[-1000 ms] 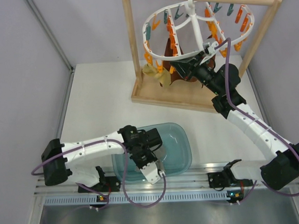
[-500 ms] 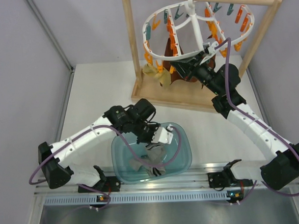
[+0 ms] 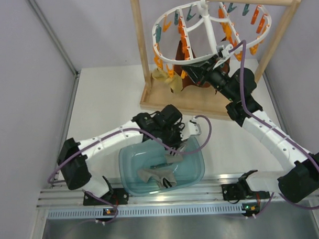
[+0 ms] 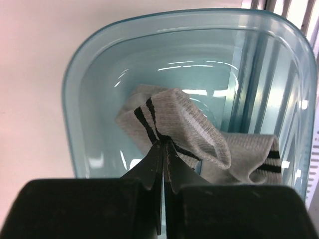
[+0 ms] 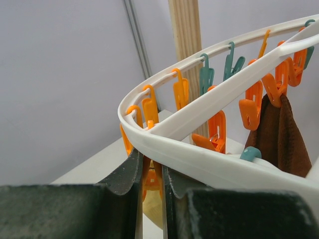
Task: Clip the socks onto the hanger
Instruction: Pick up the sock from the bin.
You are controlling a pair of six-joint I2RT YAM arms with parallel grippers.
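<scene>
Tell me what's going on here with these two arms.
The left gripper pinches a grey sock by its striped cuff over the blue tub, where another grey sock lies. The right gripper is closed on an orange clip of the hanger, which carries a brown sock.

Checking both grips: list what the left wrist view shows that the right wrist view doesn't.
Only left wrist: the left gripper shut on a grey sock's striped cuff, over a second grey sock in the tub. Only right wrist: the right gripper shut on an orange clip under the hanger's rim, plus a brown sock and the rack post. Both: the table.
</scene>
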